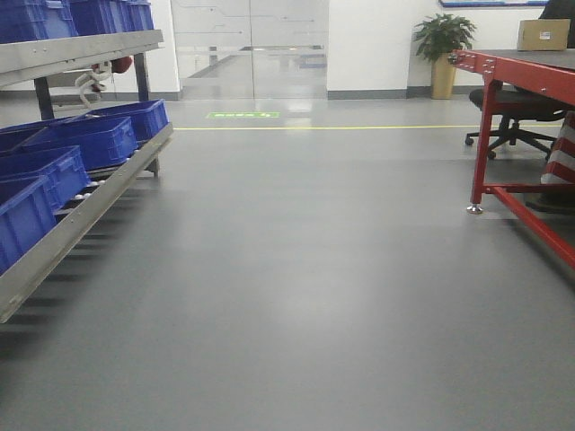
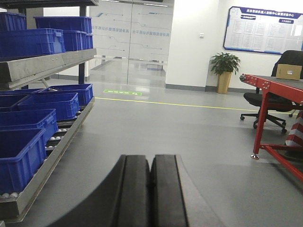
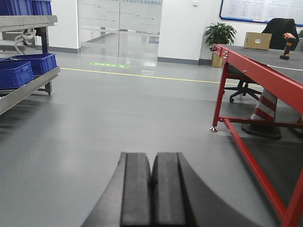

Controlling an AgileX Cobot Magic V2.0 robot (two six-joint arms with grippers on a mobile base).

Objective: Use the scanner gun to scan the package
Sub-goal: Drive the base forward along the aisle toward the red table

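The package (image 1: pixel 543 34) is a tan cardboard box far off on the back end of the red table (image 1: pixel 526 70); it also shows as the box (image 2: pixel 289 71) and the box (image 3: pixel 258 40). The scanner gun (image 3: pixel 287 45), orange with black, stands on the tabletop right of the box, seen only in the right wrist view. My left gripper (image 2: pixel 150 158) is shut with nothing in it, hanging over bare grey floor. My right gripper (image 3: pixel 151 156) is likewise shut and empty, left of the table's red frame (image 3: pixel 236 142). Both are far from the table's objects.
A roller rack with several blue crates (image 1: pixel 81 144) runs along the left. A black office chair (image 1: pixel 517 112), a striped cone (image 3: pixel 266 106) and a potted plant (image 1: pixel 443 40) stand by the table. Glass doors (image 1: pixel 252 45) lie behind a yellow floor line (image 1: pixel 359 127).
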